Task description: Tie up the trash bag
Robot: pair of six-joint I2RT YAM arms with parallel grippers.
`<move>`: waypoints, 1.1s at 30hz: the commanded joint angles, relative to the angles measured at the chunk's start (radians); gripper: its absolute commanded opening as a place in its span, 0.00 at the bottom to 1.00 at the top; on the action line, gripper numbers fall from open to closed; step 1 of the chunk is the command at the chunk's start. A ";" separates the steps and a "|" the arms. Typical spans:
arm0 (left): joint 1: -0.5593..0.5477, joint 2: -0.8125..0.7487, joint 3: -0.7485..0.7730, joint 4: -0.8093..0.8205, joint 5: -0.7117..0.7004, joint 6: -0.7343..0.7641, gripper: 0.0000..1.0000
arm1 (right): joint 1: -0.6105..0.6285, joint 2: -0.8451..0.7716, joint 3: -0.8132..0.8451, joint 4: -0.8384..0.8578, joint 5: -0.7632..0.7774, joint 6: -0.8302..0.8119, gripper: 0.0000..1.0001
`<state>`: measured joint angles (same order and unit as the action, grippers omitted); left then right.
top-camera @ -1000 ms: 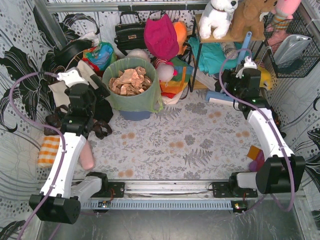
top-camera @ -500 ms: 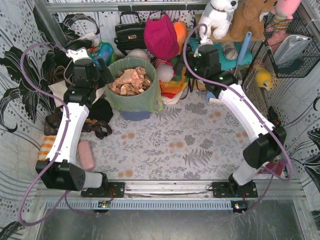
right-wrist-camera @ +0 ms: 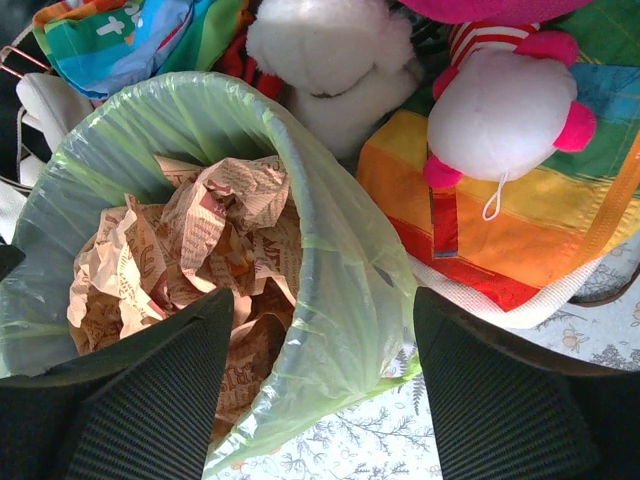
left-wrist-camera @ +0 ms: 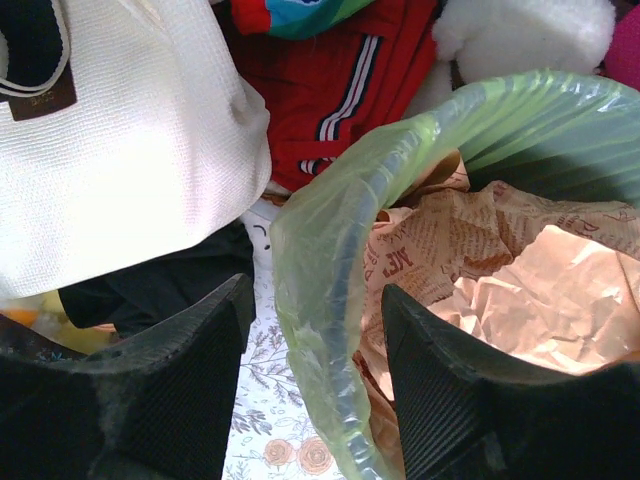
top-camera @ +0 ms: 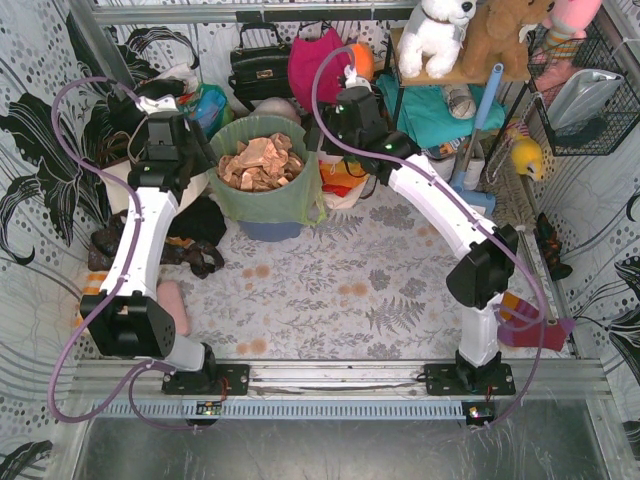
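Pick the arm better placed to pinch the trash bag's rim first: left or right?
Left, marginally. The left end effector is open with the rim of the trash bag running between its jaws, ready to close. The right end effector also straddles the rim, open, but spans a wider slack fold.

The thin lime-green plastic trash bag [top-camera: 262,200] is sitting in the blue-grey round bin [top-camera: 270,231], right of the cream fabric tote [left-wrist-camera: 120,150].

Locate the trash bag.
In the top view the trash bag sits far back, left of centre, over the blue-grey bin, with the left gripper and right gripper each straddling its rim.
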<state>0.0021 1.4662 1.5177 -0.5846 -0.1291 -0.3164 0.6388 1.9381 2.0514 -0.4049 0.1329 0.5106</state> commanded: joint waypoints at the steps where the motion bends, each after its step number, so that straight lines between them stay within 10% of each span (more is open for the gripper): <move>1: 0.022 0.011 0.036 0.021 0.032 0.016 0.61 | 0.012 0.038 0.073 -0.021 0.029 0.032 0.70; 33: 0.024 0.054 0.056 -0.007 0.117 0.029 0.23 | 0.021 0.219 0.243 -0.094 -0.024 0.055 0.26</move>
<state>0.0208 1.5105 1.5330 -0.5995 -0.0292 -0.3054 0.6518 2.1460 2.2517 -0.4850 0.1127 0.5606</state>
